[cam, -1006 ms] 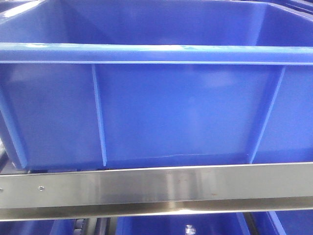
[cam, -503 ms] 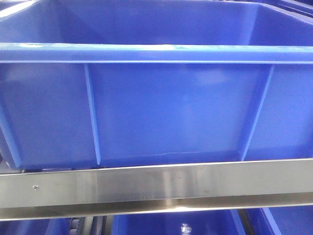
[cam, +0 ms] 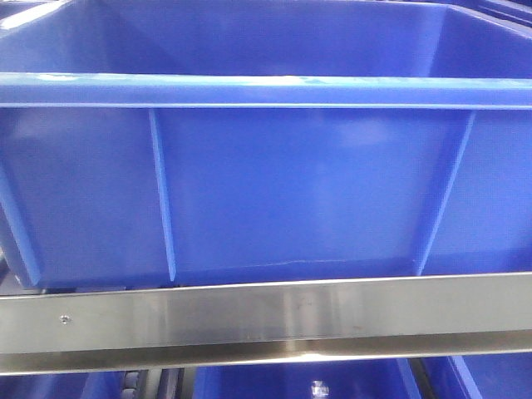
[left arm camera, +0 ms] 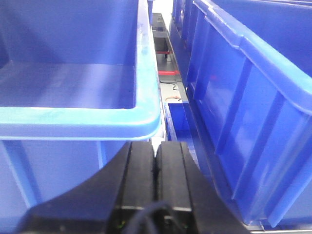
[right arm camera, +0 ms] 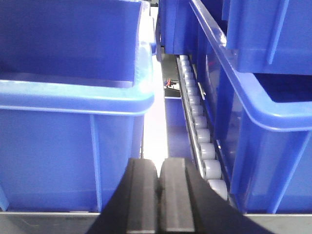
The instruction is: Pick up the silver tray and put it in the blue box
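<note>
The blue box (cam: 291, 191) fills the front view, its ribbed near wall and thick rim facing me on a steel shelf rail; its inside floor is hidden from here. The silver tray is out of view in every frame. My left gripper (left arm camera: 156, 146) is shut with nothing between its black fingers, just below the rim corner of a blue bin (left arm camera: 73, 83). Black fingers pressed together, my right gripper (right arm camera: 159, 163) is also shut and empty, pointing into the gap beside another blue bin (right arm camera: 68, 97).
A steel shelf rail (cam: 266, 320) runs across below the box, with more blue bins underneath. Blue bins (left arm camera: 253, 97) crowd the right of both wrist views. A roller track (right arm camera: 197, 126) runs along the gap on the right.
The front view shifted slightly: the box's ribs moved left, then back a little to the right. Nothing was grasped or released.
</note>
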Controlling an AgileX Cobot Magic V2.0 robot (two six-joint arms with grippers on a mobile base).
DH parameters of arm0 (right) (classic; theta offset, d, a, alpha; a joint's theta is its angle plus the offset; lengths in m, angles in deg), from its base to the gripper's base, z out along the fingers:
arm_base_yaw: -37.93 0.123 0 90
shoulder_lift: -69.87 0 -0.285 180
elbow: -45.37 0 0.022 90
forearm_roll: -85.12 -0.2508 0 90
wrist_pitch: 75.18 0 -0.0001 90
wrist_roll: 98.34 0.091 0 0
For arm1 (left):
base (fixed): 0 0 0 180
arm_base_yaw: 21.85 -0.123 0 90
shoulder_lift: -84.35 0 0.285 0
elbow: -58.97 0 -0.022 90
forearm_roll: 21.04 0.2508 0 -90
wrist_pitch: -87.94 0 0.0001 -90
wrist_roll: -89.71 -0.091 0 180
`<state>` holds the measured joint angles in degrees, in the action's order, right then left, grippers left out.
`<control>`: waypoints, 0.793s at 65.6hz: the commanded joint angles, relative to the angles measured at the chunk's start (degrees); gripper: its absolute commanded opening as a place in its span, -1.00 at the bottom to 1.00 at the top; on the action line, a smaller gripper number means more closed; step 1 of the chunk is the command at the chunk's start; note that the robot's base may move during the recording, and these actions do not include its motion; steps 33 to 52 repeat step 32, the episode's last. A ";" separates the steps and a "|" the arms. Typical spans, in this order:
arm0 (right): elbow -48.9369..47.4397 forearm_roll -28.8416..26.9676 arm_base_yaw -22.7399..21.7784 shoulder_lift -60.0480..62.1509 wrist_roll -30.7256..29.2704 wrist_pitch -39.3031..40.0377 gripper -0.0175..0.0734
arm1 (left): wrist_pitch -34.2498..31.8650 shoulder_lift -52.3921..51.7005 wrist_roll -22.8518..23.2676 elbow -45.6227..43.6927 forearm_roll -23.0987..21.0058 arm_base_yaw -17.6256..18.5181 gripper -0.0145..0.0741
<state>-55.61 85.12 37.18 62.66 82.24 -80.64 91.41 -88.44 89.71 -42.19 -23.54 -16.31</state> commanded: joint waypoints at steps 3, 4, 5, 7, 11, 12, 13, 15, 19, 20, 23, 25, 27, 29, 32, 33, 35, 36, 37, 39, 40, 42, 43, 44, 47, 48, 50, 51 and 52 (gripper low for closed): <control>0.10 0.00 -0.42 1.16 -0.58 5.47 -0.49 | -5.38 -0.94 0.00 -0.18 -0.44 -0.07 -0.89; 0.10 0.00 -0.42 1.16 -0.58 5.47 -0.49 | -5.38 -0.94 0.00 -0.18 -0.44 -0.07 -0.89; 0.10 0.00 -0.42 1.16 -0.58 5.47 -0.49 | -5.38 -0.94 0.00 -0.18 -0.44 -0.07 -0.89; 0.10 0.00 -0.42 1.16 -0.58 5.47 -0.49 | -5.38 -0.94 0.00 -0.18 -0.44 -0.07 -0.89; 0.10 0.00 -0.42 1.16 -0.58 5.47 -0.49 | -5.38 -0.94 0.00 -0.18 -0.44 -0.07 -0.89; 0.10 0.00 -0.42 1.16 -0.58 5.47 -0.49 | -5.38 -0.94 0.00 -0.18 -0.44 -0.07 -0.89; 0.10 0.00 -0.42 1.16 -0.58 5.47 -0.49 | -5.38 -0.94 0.00 -0.18 -0.44 -0.07 -0.89; 0.10 0.00 -0.42 1.16 -0.58 5.47 -0.49 | -5.38 -0.94 0.00 -0.18 -0.44 -0.07 -0.89; 0.10 0.00 -0.42 1.16 -0.58 5.47 -0.49 | -5.48 -0.94 0.00 -0.18 -0.44 -0.07 -0.89; 0.10 0.00 -0.42 1.16 -0.58 5.47 -0.49 | -5.48 -0.94 0.00 -0.18 -0.44 -0.07 -0.89; 0.10 0.00 -0.42 1.16 -0.58 5.47 -0.49 | -5.48 -0.94 0.00 -0.18 -0.44 -0.07 -0.89; 0.10 0.00 -0.42 1.16 -0.58 5.47 -0.49 | -5.48 -0.94 0.00 -0.18 -0.44 -0.07 -0.89; 0.10 0.00 -0.42 1.16 -0.58 5.47 -0.49 | -5.48 -0.94 0.00 -0.18 -0.44 -0.07 -0.89; 0.10 0.00 -0.42 1.16 -0.58 5.47 -0.49 | -5.48 -0.94 0.00 -0.18 -0.44 -0.07 -0.89; 0.10 0.00 -0.42 1.16 -0.58 5.47 -0.49 | -5.48 -0.94 0.00 -0.18 -0.44 -0.07 -0.89; 0.10 0.00 -0.42 1.16 -0.58 5.47 -0.49 | -5.48 -0.94 0.00 -0.18 -0.44 -0.07 -0.89; 0.10 0.00 -0.42 1.16 -0.58 5.47 -0.49 | -5.48 -0.94 0.00 -0.18 -0.44 -0.07 -0.89; 0.10 0.00 -0.42 1.16 -0.58 5.47 -0.49 | -5.48 -0.94 0.00 -0.18 -0.44 -0.07 -0.89; 0.10 0.00 -0.42 1.16 -0.58 5.47 -0.49 | -5.48 -0.94 0.00 -0.18 -0.44 -0.07 -0.89; 0.10 0.00 -0.42 1.16 -0.58 5.47 -0.49 | -5.48 -0.94 0.00 -0.18 -0.44 -0.07 -0.89; 0.10 0.00 -0.42 1.16 -0.58 5.47 -0.49 | -5.48 -0.94 0.00 -0.18 -0.44 -0.07 -0.89; 0.10 0.00 -0.42 1.16 -0.58 5.47 -0.49 | -5.48 -0.94 0.00 -0.18 -0.44 -0.07 -0.89; 0.10 0.00 -0.42 1.16 -0.58 5.47 -0.49 | -5.48 -0.94 0.00 -0.18 -0.44 -0.07 -0.89; 0.10 0.00 -0.42 1.16 -0.58 5.47 -0.49 | -5.48 -0.94 0.00 -0.18 -0.44 -0.07 -0.89; 0.10 0.00 -0.42 1.16 -0.58 5.47 -0.49 | -5.48 -0.94 0.00 -0.18 -0.44 -0.07 -0.89; 0.10 0.00 -0.42 1.16 -0.58 5.47 -0.49 | -5.48 -0.94 0.00 -0.18 -0.44 -0.07 -0.89; 0.10 0.00 -0.42 1.16 -0.58 5.47 -0.49 | -5.48 -0.94 0.00 -0.18 -0.44 -0.07 -0.89; 0.10 0.00 -0.42 1.16 -0.58 5.47 -0.49 | -5.48 -0.94 0.00 -0.18 -0.44 -0.07 -0.89; 0.10 0.00 -0.42 1.16 -0.58 5.47 -0.49 | -5.48 -0.94 0.00 -0.18 -0.44 -0.07 -0.89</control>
